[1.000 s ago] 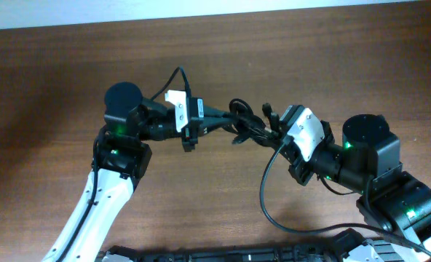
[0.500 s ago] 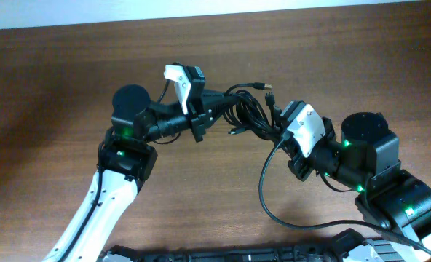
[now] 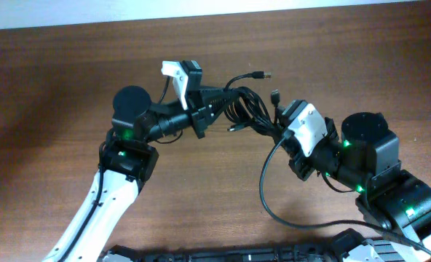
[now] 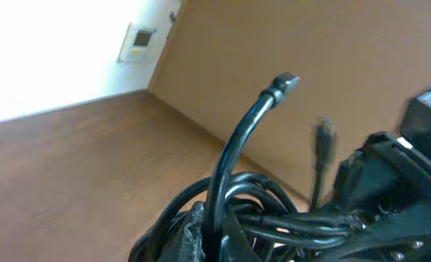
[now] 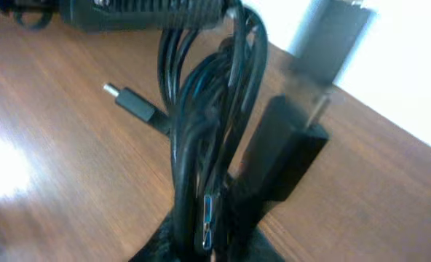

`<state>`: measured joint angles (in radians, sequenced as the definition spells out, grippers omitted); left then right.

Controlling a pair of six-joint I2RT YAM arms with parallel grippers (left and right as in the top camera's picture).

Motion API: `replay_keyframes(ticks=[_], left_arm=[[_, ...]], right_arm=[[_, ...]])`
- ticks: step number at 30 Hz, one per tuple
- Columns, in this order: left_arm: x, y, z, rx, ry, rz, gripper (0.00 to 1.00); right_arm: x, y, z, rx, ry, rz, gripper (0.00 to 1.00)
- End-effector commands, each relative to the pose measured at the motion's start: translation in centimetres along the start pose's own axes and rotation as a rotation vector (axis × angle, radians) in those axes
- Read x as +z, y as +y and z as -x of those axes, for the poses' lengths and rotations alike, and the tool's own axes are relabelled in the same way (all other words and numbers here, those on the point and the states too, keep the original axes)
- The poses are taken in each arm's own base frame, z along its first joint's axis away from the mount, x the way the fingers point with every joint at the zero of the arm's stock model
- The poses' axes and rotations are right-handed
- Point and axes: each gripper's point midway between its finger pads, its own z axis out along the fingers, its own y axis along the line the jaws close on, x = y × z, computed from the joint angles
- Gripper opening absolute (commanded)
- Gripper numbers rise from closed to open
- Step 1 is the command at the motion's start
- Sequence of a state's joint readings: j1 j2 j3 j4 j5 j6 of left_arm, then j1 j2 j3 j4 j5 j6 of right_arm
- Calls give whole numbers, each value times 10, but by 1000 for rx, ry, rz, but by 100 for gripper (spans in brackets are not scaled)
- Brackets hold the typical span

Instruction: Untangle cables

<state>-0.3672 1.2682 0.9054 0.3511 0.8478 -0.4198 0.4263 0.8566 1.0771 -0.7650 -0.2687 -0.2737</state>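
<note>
Several thin black cables [image 3: 243, 110] with small metal plug ends hang as one tangled bundle in the air between the two arms, above the brown wooden bench [image 3: 55, 94] and not resting on it. The left pincer [image 3: 217, 108] is fully closed on the bundle's left end, and its wrist view shows the loops crowding right at its fingers. The right pincer [image 3: 278, 124] has the bundle's other end running down between its fingers. The blur there hides whether it clamps the strands or has slackened, so its grip cannot be told.

Three loose ends stand free of the mass: one silver-tipped plug [image 3: 260, 74] arches upward, a second dark plug [image 3: 274, 94] rises near the right pincer, and a third small plug [image 3: 234, 129] pokes out below. The right wrist view also shows a blue-cored connector [image 5: 210, 212] buried among the strands.

By this showing the task is at an early stage. The loops lie wound through one another, no cable lies apart on the bench, and every cable is left to separate.
</note>
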Motion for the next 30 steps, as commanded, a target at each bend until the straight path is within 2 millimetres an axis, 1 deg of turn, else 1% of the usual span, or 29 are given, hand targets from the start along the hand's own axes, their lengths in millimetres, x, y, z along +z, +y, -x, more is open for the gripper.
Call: replay_keyframes(ticks=[1,2,3,6,10,11,12,13,15,16,19,21,22,23,24,26,28,30], left_arm=[[-10,-13,28,227,-71,-58,0],[-11,-23,27,281,-68,-112,0],[-12,-27,27,292,-65,-133,0],[-12,-31,25,295,-56,-154,0],[-15,-44,17,400,-31,-239,0],[-16,-48,14,435,-25,-268,0],[-17,-50,12,442,-21,-280,0],[-17,-52,11,455,-17,-297,0],[-18,-53,11,457,-16,-299,0],[-17,-53,11,456,-17,-298,0],[-16,-49,13,454,-26,-271,0],[-15,-42,15,440,-31,-234,0],[-13,-36,16,407,-33,-197,0],[-11,-24,22,345,-52,-126,0],[-11,-20,26,319,-64,-95,0],[-11,-5,39,233,-117,-3,0],[-12,-5,49,205,-159,14,0],[-15,-9,60,190,-206,8,0]], right_arm=[[-3,6,-2,0,0,21,33],[-3,9,3,-3,-20,41,34],[-3,9,5,-6,-27,40,34],[-3,9,4,-5,-24,40,34],[-3,6,9,-11,-43,26,33],[-3,4,9,-12,-43,14,19],[-3,1,8,-11,-40,2,16],[-3,1,8,-11,-39,1,15],[-3,1,9,-12,-41,1,4],[-3,1,9,-12,-42,1,4],[-3,2,9,-12,-43,4,4],[-3,2,8,-11,-38,5,4],[-3,2,7,-10,-36,5,4],[-3,2,7,-10,-36,5,4],[-3,2,7,-10,-32,6,4],[-3,2,4,-7,-21,5,4],[-3,3,2,-5,-16,7,4],[-3,3,2,-5,-15,7,4]])
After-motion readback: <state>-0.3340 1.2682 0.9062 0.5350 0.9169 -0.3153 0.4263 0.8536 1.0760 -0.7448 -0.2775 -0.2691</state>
